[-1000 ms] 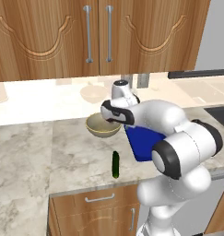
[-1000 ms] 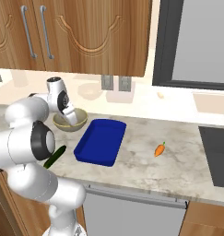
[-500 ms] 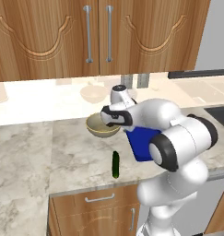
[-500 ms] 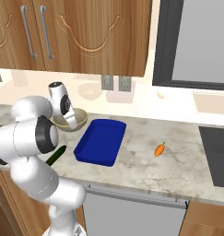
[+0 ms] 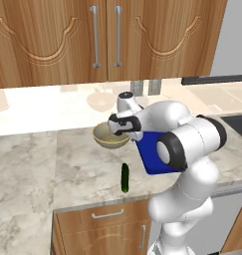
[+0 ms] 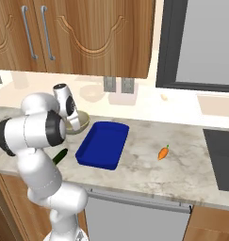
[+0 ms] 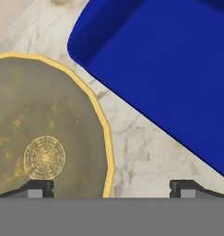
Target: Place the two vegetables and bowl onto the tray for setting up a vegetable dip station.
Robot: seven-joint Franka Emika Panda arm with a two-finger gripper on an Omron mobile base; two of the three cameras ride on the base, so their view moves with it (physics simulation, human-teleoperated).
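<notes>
Bowl (image 5: 111,136) sits on the marble surface (image 5: 48,164), just beside the left long side of the blue tray (image 6: 102,144), apart from it by a narrow strip of stone. Tan outside, olive-brown inside, pale yellow rim. Nothing in it.

Gripper (image 7: 111,186) hangs low over the bowl's tray-side rim, jaws spread as wide as they go, holding nothing. In the hand view one fingertip (image 7: 38,188) stands over the bowl's inside and the other over bare stone between bowl and tray, so the rim runs between the jaws.

Cucumber (image 5: 125,178) lies nearer the front edge of the surface, close to the tray's corner but not touching it. Carrot (image 6: 163,153) lies well apart on the far side of the tray. Tray holds nothing yet.

Judgement: step in hand is the pinch on the bowl wall. To do it well, come straight down until the pads bracket the wall below the rim, then close. A thin-wall pinch leaves the bowl free to swing, so lift enough to clear the tray's low rim, carry it level the short way over, and set it toward one end, leaving room for both vegetables.
</notes>
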